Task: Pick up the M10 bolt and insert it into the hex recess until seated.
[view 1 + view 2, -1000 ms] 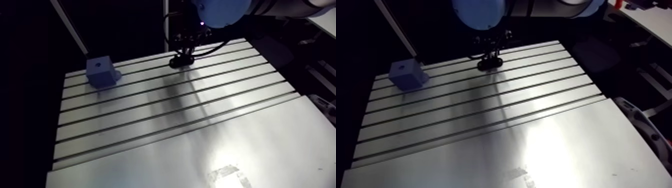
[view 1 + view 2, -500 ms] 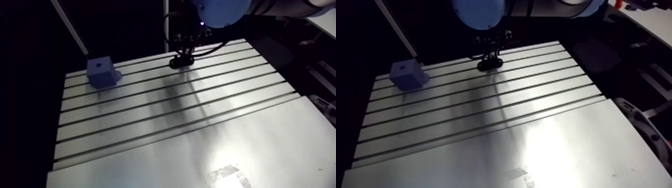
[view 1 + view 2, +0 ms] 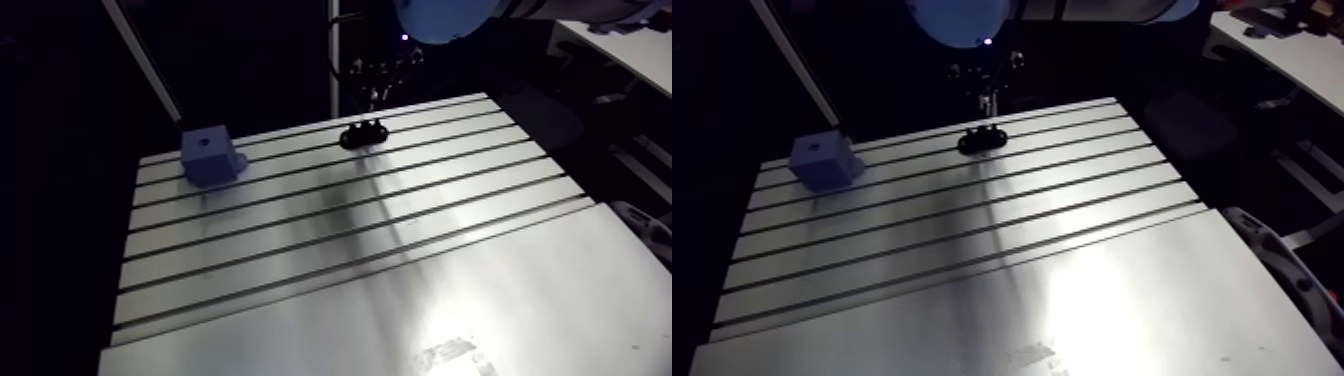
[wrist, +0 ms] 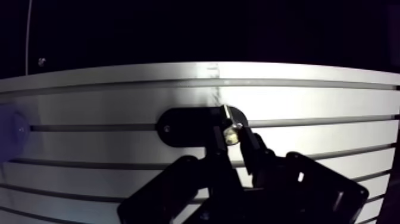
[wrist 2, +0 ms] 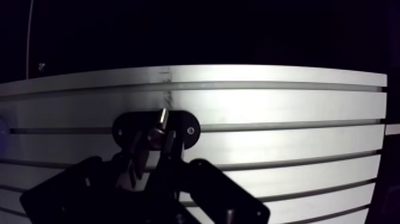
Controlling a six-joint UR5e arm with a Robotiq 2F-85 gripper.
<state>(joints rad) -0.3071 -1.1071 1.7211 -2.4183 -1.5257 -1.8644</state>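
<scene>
In the wrist view my gripper (image 4: 234, 138) is shut on a small shiny bolt (image 4: 230, 127), which stands up between the fingertips. Just under and ahead of it a black oval holder plate (image 4: 184, 126) lies on the slotted table. The arm view shows the gripper (image 3: 988, 98) hanging a little above that black plate (image 3: 364, 133) near the table's far edge. A blue block (image 3: 210, 155) with a hole in its top stands at the far left corner, well to the left of the gripper.
The slotted aluminium table (image 3: 330, 250) runs toward the camera, and a smooth plate (image 3: 420, 320) covers its near part. A slanted pole (image 3: 145, 60) rises behind the blue block. The table's far edge lies just beyond the black plate.
The gripper has lifted off the black plate, which now shows whole beneath it. The whole arm view has shifted as the camera moved with the arm.
</scene>
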